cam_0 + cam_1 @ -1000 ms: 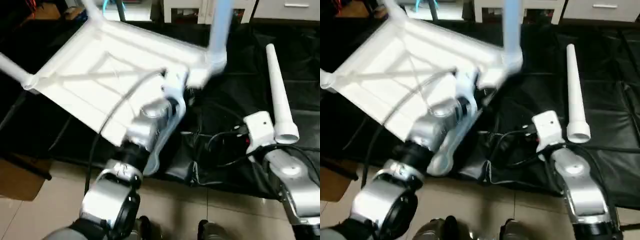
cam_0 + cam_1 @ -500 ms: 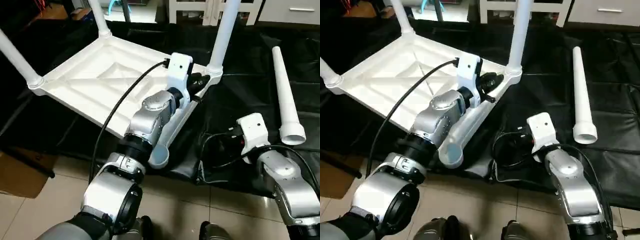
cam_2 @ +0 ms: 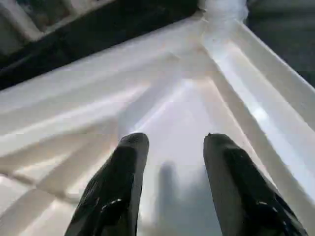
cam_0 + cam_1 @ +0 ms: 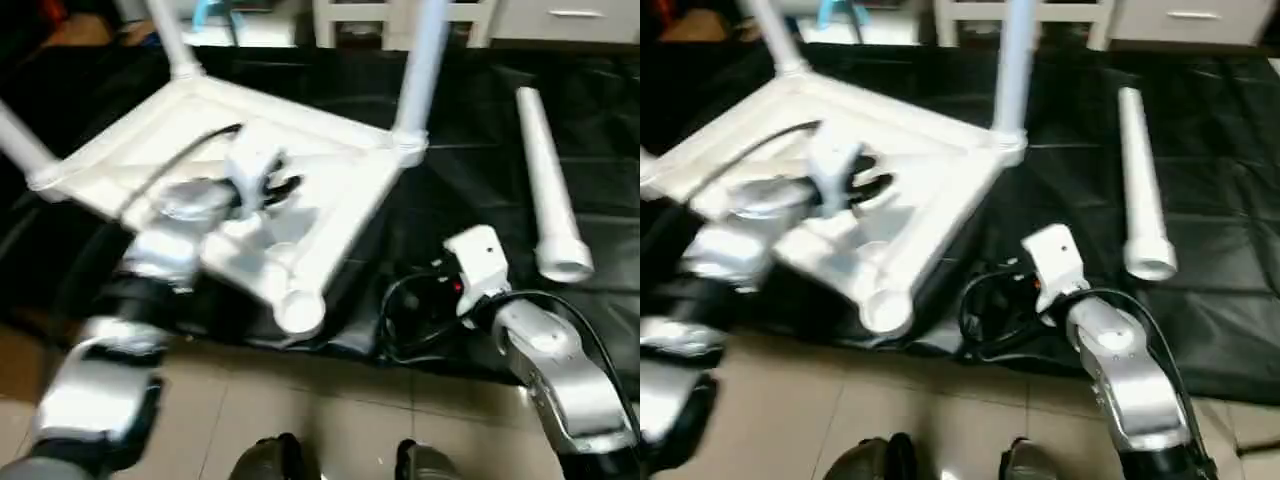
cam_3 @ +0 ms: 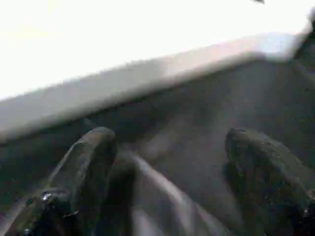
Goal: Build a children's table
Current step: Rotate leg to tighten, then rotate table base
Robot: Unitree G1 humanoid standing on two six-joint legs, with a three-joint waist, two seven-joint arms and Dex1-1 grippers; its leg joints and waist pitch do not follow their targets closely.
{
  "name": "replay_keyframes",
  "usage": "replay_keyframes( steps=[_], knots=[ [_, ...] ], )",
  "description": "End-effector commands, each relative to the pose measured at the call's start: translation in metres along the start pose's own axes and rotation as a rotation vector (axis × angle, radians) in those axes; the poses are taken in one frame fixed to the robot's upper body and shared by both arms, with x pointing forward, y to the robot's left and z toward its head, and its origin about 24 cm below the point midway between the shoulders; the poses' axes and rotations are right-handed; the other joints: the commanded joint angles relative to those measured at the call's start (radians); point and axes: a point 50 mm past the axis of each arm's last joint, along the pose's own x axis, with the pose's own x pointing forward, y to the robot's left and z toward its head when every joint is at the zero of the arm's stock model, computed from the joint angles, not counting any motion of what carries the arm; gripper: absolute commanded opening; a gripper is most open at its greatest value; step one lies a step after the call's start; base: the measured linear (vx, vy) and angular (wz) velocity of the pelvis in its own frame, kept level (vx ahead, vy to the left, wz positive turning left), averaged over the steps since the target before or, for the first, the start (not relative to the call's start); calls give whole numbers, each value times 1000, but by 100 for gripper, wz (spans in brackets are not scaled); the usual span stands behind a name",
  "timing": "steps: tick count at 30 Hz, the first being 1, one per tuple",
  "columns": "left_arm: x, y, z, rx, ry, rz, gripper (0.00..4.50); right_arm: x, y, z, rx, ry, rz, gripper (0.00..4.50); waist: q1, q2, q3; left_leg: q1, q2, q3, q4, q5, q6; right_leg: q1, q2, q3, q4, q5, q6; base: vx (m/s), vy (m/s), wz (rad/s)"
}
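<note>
The children's table (image 4: pixel 335 150) lies upside down on the black mat, its ribbed underside facing up. Three white legs stand in its corner sockets: one at the left (image 4: pixel 20 145), one at the back (image 4: pixel 170 40), one at the right (image 4: pixel 420 60). The near corner socket (image 4: pixel 298 312) holds no leg. A loose leg (image 4: pixel 545 180) lies on the mat to the right. My left gripper (image 3: pixel 170 140) hovers open over the underside, holding nothing. My right gripper (image 5: pixel 170 135) is wide open just above the mat, facing the table's near edge.
The black mat (image 4: pixel 480 110) covers a raised work table under the children's table and ends at beige tiles (image 4: pixel 330 420) near my feet. Black cables (image 4: pixel 405 310) loop beside my right wrist. White furniture (image 4: pixel 400 10) stands at the back.
My left gripper opened, let go of the table's rim near the right leg and swung left over the underside. The tilted table top settled flat on the mat. The camera shifted.
</note>
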Motion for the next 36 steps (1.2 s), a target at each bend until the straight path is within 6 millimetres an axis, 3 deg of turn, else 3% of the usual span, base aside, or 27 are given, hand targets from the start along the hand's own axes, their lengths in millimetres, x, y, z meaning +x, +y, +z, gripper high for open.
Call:
replay_keyframes(
  steps=[1,2,3,4,5,6,7,10,11,13,15,16,18,21,26,31,34,35,36],
  knots=[
    [-26,4,6,19,-29,-144,210,6,2,6,-13,-21,29,397,2,-24,-90,55,47,-26,-71,-175,83,42,-26,21,-50,-146,-250,0,0,0],
    [-26,4,6,19,-29,-144,210,6,2,6,-13,-21,29,397,1,-20,-93,53,47,-27,-72,-161,78,44,-28,21,-43,-129,-254,0,0,0],
    [-38,6,5,22,-21,-186,210,9,2,8,-20,-21,38,397,1,-13,-89,65,45,-21,-74,-184,56,31,-18,22,-44,-114,-250,0,0,0],
    [-53,9,-2,34,33,-220,210,12,1,9,-40,-13,52,397,1,-18,-89,58,43,-21,-75,-186,47,38,-21,22,-38,-103,-254,0,0,0],
    [-62,12,-9,63,90,-234,210,14,0,10,-51,-7,64,397,-1,-17,-85,57,42,-18,-79,-198,42,36,-20,23,-41,-113,-248,0,0,0],
    [-71,16,-16,73,148,-237,210,17,0,10,-64,1,75,397,-3,-23,-85,58,41,-18,-78,-209,39,36,-21,24,-43,-120,-244,0,0,0],
    [-84,22,-24,87,219,-234,210,20,-1,12,-87,7,88,397,-3,-21,-82,60,40,-16,-81,-239,19,35,-23,27,-44,-154,-231,0,0,0],
    [-93,26,-28,95,277,-231,210,24,-2,13,-93,27,95,397,-1,-21,-80,67,41,-14,-84,-281,-11,31,-27,33,-50,-195,-222,0,0,0],
    [-97,27,-28,99,299,-237,210,25,-3,13,-105,30,92,397,0,-26,-81,68,42,-14,-85,-277,-15,31,-27,34,-50,-193,-221,0,0,0],
    [-105,28,-29,95,343,-259,210,27,-5,13,-107,39,82,397,1,-23,-80,64,42,-16,-88,-281,-27,32,-26,33,-46,-187,-216,0,0,0],
    [-112,22,-31,85,386,-331,210,28,-8,13,-115,45,80,397,-1,-25,-78,60,41,-19,-90,-282,-33,35,-26,33,-45,-183,-213,0,0,0],
    [-113,18,-32,79,396,-361,210,28,-9,12,-116,50,78,397,-1,-24,-79,65,41,-16,-88,-285,-37,31,-25,34,-45,-172,-216,0,0,0],
    [-111,6,-34,69,397,-424,210,30,-10,11,-128,63,76,397,-2,-25,-80,62,41,-16,-87,-271,-33,35,-27,34,-43,-148,-229,0,0,0],
    [-105,-13,-39,46,395,-503,210,32,-13,10,-139,78,61,397,-1,-19,-79,61,39,-15,-83,-253,-26,37,-25,34,-41,-118,-241,0,0,0],
    [-91,-51,-41,9,362,-628,210,36,-18,17,-144,58,23,397,-5,-22,-78,58,38,-15,-81,-243,-10,43,-26,34,-42,-108,-252,0,0,0],
    [-62,-77,-47,-14,290,-585,210,27,-32,30,-133,-5,-77,397,-7,-33,-74,55,38,-16,-80,-261,-3,45,-25,37,-50,-169,-229,0,0,0],
    [-57,-83,-50,-5,285,-588,210,20,-39,32,-135,-13,-117,397,-10,-34,-72,55,38,-17,-81,-260,1,43,-23,36,-54,-186,-211,0,0,0],
    [-45,-86,-51,-2,248,-521,210,8,-52,34,-137,-22,-183,397,-10,-27,-71,56,38,-17,-81,-263,0,41,-22,36,-54,-188,-210,0,0,0],
    [-39,-86,-51,-6,232,-483,210,3,-57,35,-136,-25,-212,397,-9,-30,-70,63,39,-14,-80,-277,-3,37,-18,37,-61,-190,-204,0,0,0]
  ],
)
